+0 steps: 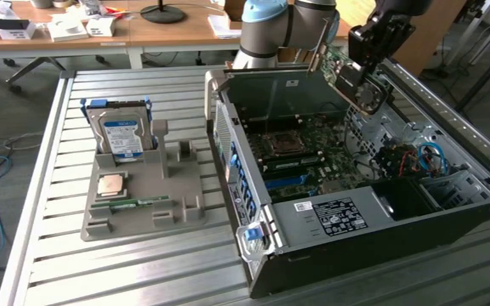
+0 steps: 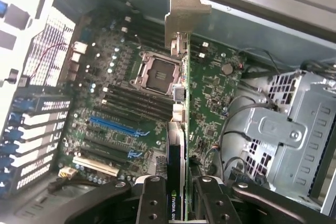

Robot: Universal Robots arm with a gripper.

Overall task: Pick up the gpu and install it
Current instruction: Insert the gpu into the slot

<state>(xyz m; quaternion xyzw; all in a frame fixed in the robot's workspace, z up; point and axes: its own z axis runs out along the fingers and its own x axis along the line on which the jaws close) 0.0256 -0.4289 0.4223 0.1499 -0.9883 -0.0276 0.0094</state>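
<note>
My gripper is shut on the gpu, a dark card with a green board edge that hangs tilted above the far side of the open computer case. In the wrist view the gpu runs edge-on between my black fingers, and its silver bracket points away from my gripper. Below it lies the motherboard with the empty processor socket and a blue slot. The card is in the air, apart from the board.
A grey holder on the slatted metal table carries an upright silver hard drive, a processor chip and a green memory stick. A silver drive cage and cables sit in the case.
</note>
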